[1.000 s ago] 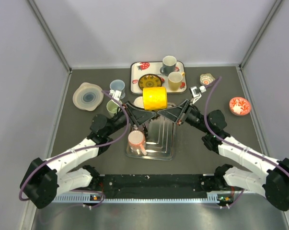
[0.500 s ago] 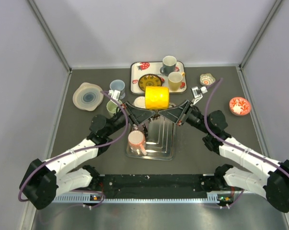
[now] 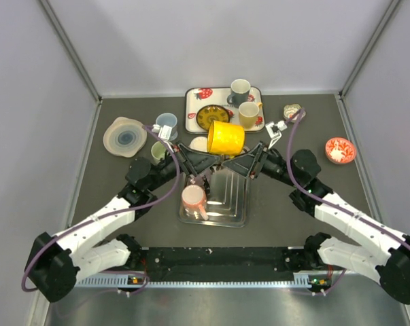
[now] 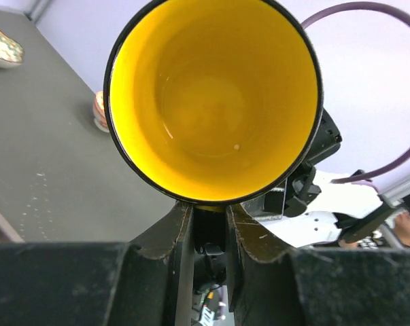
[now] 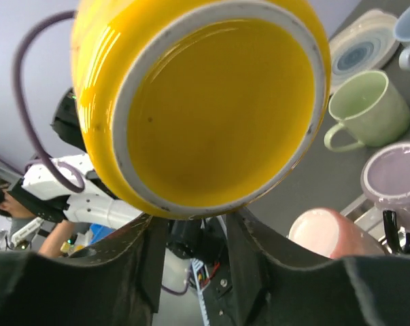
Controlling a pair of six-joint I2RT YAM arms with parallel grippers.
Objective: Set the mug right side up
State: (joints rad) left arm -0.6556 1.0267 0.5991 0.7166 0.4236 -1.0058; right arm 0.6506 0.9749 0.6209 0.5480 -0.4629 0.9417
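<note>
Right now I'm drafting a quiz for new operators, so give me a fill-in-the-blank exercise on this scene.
The mug held in the air is coloured ___. The right wrist camera faces its ___, the left wrist camera its open mouth. The strawberry tray carries ___ mugs.
Missing words: yellow; base; two.

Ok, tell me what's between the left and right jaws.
Only the yellow mug, tipped sideways, in the top view; the left wrist view faces its mouth, the right wrist view its base.
</note>
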